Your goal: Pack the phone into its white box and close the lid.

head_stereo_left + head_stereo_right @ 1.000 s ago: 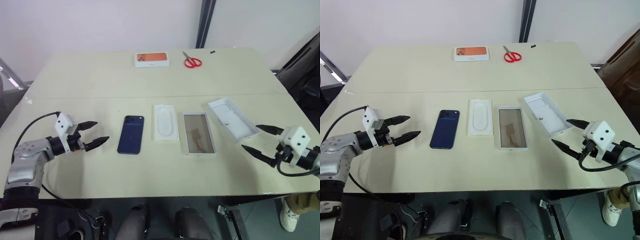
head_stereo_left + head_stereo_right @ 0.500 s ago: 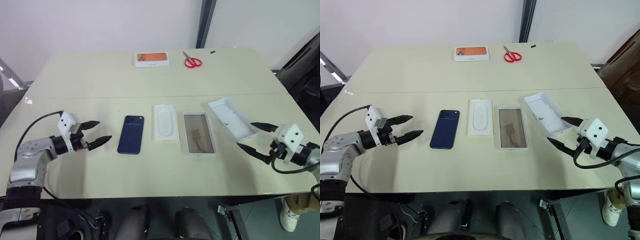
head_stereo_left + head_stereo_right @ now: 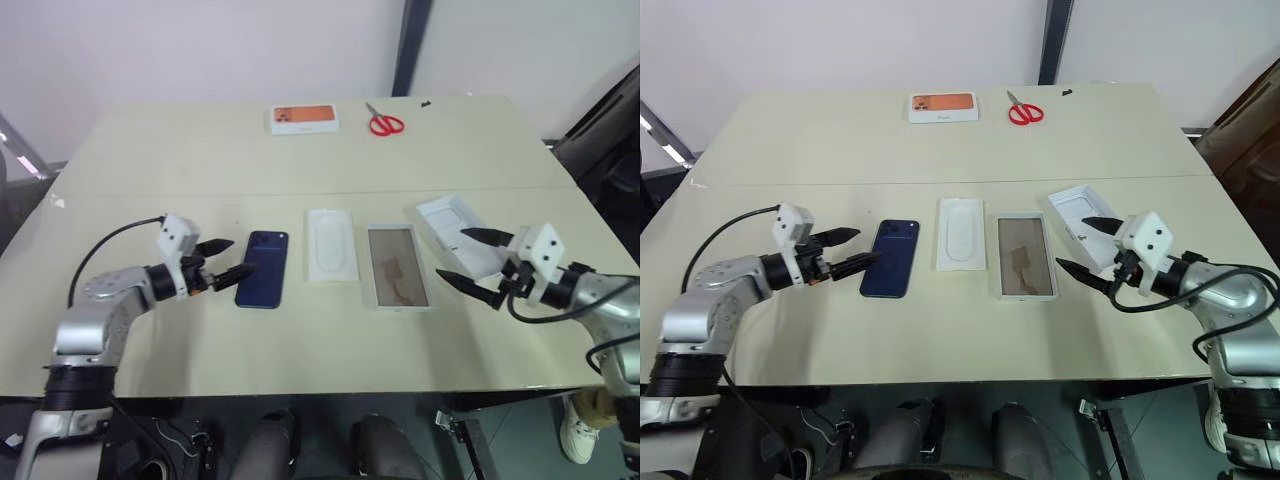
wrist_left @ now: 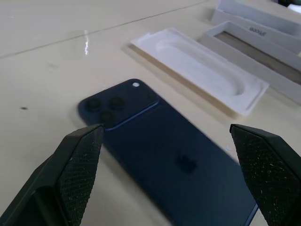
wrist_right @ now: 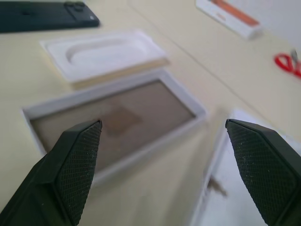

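The dark blue phone (image 3: 263, 268) lies back up on the table, its camera bump at the far end. My left gripper (image 3: 238, 256) is open, level with the phone's left edge, and its fingertips reach that edge. In the left wrist view the phone (image 4: 164, 155) lies between and beyond the two fingers. The white box (image 3: 397, 266) sits open with its brownish inside showing. The lid (image 3: 455, 222) lies inside-up, angled, to the box's right. My right gripper (image 3: 451, 253) is open over the lid's near end and points toward the box (image 5: 117, 117).
A thin white insert tray (image 3: 331, 244) lies between the phone and the box. An orange-pictured white box (image 3: 303, 118) and red scissors (image 3: 384, 123) sit near the far edge of the table (image 3: 300, 340). There is bare tabletop in front of the row.
Both grippers have moved inward and stayed open: the left one rightward up to the phone's left edge, the right one leftward over the lid's near end.
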{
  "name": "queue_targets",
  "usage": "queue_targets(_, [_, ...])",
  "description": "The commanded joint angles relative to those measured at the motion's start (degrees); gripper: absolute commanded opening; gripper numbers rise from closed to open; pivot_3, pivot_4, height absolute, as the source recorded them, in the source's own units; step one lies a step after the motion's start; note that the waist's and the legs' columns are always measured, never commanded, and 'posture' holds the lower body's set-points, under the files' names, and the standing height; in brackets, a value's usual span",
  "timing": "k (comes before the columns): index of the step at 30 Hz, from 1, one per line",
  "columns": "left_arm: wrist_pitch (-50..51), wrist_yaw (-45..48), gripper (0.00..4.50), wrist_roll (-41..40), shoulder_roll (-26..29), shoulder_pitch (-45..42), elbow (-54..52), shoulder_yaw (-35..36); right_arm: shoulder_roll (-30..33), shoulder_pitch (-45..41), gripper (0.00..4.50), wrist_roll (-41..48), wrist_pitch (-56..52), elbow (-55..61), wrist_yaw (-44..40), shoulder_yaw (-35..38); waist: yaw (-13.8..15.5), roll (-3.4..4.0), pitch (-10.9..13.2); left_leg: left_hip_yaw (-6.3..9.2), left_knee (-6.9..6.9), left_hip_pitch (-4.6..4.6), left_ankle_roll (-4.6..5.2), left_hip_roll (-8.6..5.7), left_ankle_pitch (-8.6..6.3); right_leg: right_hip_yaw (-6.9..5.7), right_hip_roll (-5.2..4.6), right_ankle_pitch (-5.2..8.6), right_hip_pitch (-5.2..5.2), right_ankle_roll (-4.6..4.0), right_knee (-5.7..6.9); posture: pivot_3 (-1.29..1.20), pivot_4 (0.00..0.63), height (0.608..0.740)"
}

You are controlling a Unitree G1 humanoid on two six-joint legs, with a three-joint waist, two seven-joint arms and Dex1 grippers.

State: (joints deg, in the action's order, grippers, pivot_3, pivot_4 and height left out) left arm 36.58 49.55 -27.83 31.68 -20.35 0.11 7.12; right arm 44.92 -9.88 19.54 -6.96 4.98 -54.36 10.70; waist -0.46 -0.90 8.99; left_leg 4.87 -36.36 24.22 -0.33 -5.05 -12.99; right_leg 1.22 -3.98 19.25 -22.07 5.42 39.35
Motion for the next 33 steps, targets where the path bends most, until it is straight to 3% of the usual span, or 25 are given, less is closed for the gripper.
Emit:
queue_targets(1, [8.2,-7.2,4.5,0.4,-2.3,-3.3,-4.0,-3.5,-0.8,-1.4,4.41,-0.4,0.7,3.1,0.4,-1.5,0.0,0.0,0.0,0.0,-0.01,0.02,0.0,-0.01,0.0,0.0,0.0,0.0,0.0,0.0,0.0,0.0,0.15,0.734])
queue_targets(5, [12.3,-9.7,4.5,-1.7,-6.7,-6.1,-4.0,-4.9,-1.3,-2.3,4.41,0.1,-0.4,5.1,0.0,-3.3,-0.2,0.0,0.0,-0.01,-0.03,0.02,-0.04,0.0,0.02,0.02,0.03,0.0,-0.02,0.01,0.02,0.0,0.15,0.734])
queue_targets(10, [23.4,-17.6,4.5,-4.6,-14.1,-12.0,2.3,-1.3,-1.5,-3.0,4.41,-0.5,0.6,4.6,-0.4,-4.5,-0.1,-0.01,0.0,0.0,-0.09,0.04,-0.04,0.01,0.03,0.01,0.09,0.0,-0.03,0.01,0.04,0.0,0.15,0.734])
queue_targets(21, [37.1,-26.3,4.5,-5.8,-21.1,-19.2,6.4,-0.7,-2.4,-1.2,4.41,-1.7,2.6,4.2,0.8,-4.8,-0.1,-0.03,0.0,0.03,-0.27,0.08,-0.29,0.02,0.16,0.01,0.12,0.0,0.02,0.02,0.07,0.0,0.15,0.734])
queue_targets(28, [38.7,-30.2,4.5,-5.8,-24.3,-20.0,9.4,2.2,-2.7,-0.5,4.41,-2.3,3.0,4.4,1.3,-4.1,0.3,-0.02,0.0,0.04,-0.45,0.08,-0.3,0.01,0.15,-0.02,0.12,0.01,0.14,0.04,0.06,0.0,0.15,0.734])
queue_targets(30, [38.7,-32.3,4.0,-5.9,-26.2,-20.2,11.1,5.2,-2.7,-0.3,4.5,-2.4,3.1,4.6,1.5,-4.1,0.6,-0.02,0.0,0.05,-0.49,0.08,-0.31,0.01,0.15,-0.02,0.12,0.01,0.16,0.03,0.06,0.0,0.15,0.734])
queue_targets(33, [39.3,-32.6,2.64,-6.5,-27.1,-19.6,11.4,6.9,-2.7,-0.1,4.5,-2.3,2.7,5.3,1.7,-4.0,1.1,-0.03,0.0,0.04,-0.55,0.08,-0.31,0.01,0.14,-0.02,0.12,0.01,0.17,0.04,0.06,0.0,0.15,0.734])
